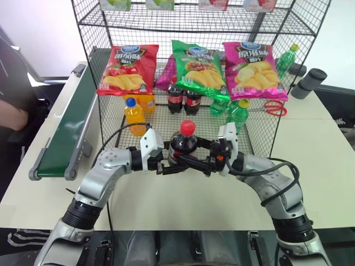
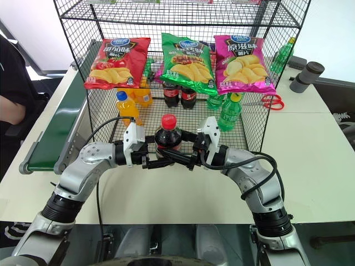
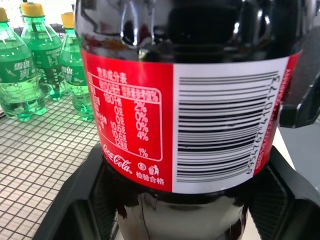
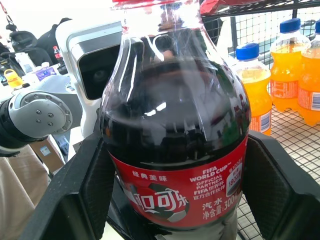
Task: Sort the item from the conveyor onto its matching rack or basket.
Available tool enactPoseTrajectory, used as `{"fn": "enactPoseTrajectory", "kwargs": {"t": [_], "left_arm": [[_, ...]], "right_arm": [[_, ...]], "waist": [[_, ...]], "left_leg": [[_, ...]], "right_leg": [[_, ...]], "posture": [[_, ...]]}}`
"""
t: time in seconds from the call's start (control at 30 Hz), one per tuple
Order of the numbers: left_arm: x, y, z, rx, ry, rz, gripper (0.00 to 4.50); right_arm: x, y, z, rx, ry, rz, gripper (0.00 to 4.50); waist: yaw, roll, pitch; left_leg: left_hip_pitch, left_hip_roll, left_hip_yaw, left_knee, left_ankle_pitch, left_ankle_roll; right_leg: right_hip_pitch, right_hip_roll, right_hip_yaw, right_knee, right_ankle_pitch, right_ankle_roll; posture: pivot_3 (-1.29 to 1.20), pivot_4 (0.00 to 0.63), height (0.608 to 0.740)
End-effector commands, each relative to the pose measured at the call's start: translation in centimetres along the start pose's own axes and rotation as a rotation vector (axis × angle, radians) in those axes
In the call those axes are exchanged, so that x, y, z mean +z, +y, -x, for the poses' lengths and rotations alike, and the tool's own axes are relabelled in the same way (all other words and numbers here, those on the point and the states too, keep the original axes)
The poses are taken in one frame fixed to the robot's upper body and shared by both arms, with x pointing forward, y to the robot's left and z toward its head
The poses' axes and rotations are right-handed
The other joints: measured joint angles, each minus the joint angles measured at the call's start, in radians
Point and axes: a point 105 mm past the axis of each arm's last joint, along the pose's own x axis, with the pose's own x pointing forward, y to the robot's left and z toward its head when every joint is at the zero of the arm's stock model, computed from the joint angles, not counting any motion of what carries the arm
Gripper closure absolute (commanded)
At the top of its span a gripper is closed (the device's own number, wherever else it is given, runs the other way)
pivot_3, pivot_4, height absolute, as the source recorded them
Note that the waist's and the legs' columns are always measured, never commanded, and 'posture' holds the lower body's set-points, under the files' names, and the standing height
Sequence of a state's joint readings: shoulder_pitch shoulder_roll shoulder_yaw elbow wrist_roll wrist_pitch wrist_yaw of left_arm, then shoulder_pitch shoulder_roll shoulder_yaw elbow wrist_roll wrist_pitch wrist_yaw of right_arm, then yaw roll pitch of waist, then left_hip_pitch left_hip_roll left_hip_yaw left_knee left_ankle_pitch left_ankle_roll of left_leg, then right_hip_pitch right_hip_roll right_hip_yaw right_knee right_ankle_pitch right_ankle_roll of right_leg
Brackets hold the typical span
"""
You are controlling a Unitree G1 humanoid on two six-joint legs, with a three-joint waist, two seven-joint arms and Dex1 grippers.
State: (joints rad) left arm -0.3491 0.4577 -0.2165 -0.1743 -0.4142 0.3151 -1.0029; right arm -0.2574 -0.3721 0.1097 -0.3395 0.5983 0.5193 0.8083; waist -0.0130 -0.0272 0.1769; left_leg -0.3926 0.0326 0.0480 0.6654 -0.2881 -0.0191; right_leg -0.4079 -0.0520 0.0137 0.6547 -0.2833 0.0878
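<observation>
Dark brown cola, red cap, red label with a white barcode panel: that's your cola bottle (image 1: 183, 145), upright and held up between both arms, right in front of the black wire rack (image 1: 166, 25). In the right wrist view the label shows white lettering and a football graphic low on the bottle.

Room to move: the rack's walled bottom tier sits just behind the bottle, and no front mesh wall stands between the bottle and the stock inside. In there you've got two more cola bottles (image 1: 183, 100), orange soda bottles (image 1: 135, 113) on the left side and green bottles (image 1: 237, 111) on the right. Three chip bags (image 1: 194, 69) hang off the tier above, so headroom over that basket is tight. The conveyor (image 1: 69, 130) runs along the bench (image 1: 310, 160) well off to your left, and red scissors (image 1: 273, 107) lie beside the rack on the right.

Arms: both forearms reach inward roughly level, so the two claws point at each other with the bottle between them. The right claw (image 1: 191, 161) is clamped on the cola bottle, fingers tight against both sides. The left claw (image 1: 176, 159) has its fingers either side of the bottle's base, spread a bit wider than the bottle.
</observation>
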Motion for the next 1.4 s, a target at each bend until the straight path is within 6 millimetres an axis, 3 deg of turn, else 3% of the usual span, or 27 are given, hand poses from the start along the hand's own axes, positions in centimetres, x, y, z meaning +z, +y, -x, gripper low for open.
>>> {"fn": "enactPoseTrajectory", "kwargs": {"t": [0.03, 0.2, 0.4, 0.67, 0.97, 1.37, 1.4], "left_arm": [[1.5, 0.1, 0.2, 0.020, -0.030, -0.084, 0.06], [0.2, 1.2, 2.1, 0.129, 0.022, -0.061, 0.06], [-2.2, 3.0, 7.5, 0.420, 0.071, -0.020, 0.06], [-1.7, 3.4, 11.0, 0.653, -0.021, -0.006, 0.06], [-1.8, 2.1, 11.3, 0.662, -0.014, 0.007, 0.06], [-1.9, 2.1, 10.5, 0.632, -0.012, 0.012, 0.06], [-1.9, 2.1, 10.5, 0.630, -0.013, 0.012, 0.00]], "right_arm": [[1.7, 0.4, -0.4, 0.010, -0.061, 0.059, 1.51], [2.0, -2.1, -0.4, -0.127, -0.086, 0.125, 1.51], [0.3, -6.2, -0.8, -0.331, -0.078, 0.210, 1.51], [-1.4, -10.6, -3.3, -0.525, -0.116, 0.260, 1.51], [-3.2, -13.0, -5.4, -0.603, -0.101, 0.216, 1.51], [-3.5, -13.7, -6.2, -0.599, -0.109, 0.149, 1.51], [-3.5, -13.7, -6.2, -0.595, -0.109, 0.147, 0.49]], "waist": [[0.000, 0.000, 0.000], [-0.005, 0.000, 0.000], [-0.006, 0.000, 0.000], [-0.009, 0.000, 0.000], [-0.011, 0.001, 0.000], [-0.033, 0.001, 0.000], [-0.033, 0.001, 0.000]], "left_leg": [[0.000, 0.000, 0.000, 0.000, 0.000, 0.000], [0.000, 0.000, 0.000, 0.000, 0.000, 0.000], [0.001, 0.001, 0.000, 0.000, 0.000, 0.000], [0.001, 0.000, 0.002, 0.000, 0.000, 0.000], [0.000, -0.001, 0.002, 0.000, 0.000, -0.001], [0.001, -0.001, 0.002, -0.001, 0.000, -0.001], [0.001, -0.001, 0.002, -0.001, 0.000, -0.001]], "right_leg": [[0.000, 0.000, 0.000, 0.000, 0.000, 0.000], [0.000, 0.001, 0.000, 0.000, 0.000, 0.000], [-0.001, 0.001, 0.001, 0.001, 0.000, 0.000], [-0.002, -0.004, 0.001, 0.002, 0.000, 0.000], [-0.002, -0.006, 0.000, 0.003, 0.000, 0.000], [-0.002, -0.007, 0.000, 0.004, 0.000, 0.000], [-0.002, -0.007, 0.000, 0.004, 0.000, 0.000]], "posture": [[0.00, 0.150, 0.740], [0.00, 0.150, 0.740], [0.00, 0.150, 0.740], [0.00, 0.150, 0.740], [0.00, 0.150, 0.740], [0.00, 0.150, 0.740], [0.00, 0.150, 0.740]]}}
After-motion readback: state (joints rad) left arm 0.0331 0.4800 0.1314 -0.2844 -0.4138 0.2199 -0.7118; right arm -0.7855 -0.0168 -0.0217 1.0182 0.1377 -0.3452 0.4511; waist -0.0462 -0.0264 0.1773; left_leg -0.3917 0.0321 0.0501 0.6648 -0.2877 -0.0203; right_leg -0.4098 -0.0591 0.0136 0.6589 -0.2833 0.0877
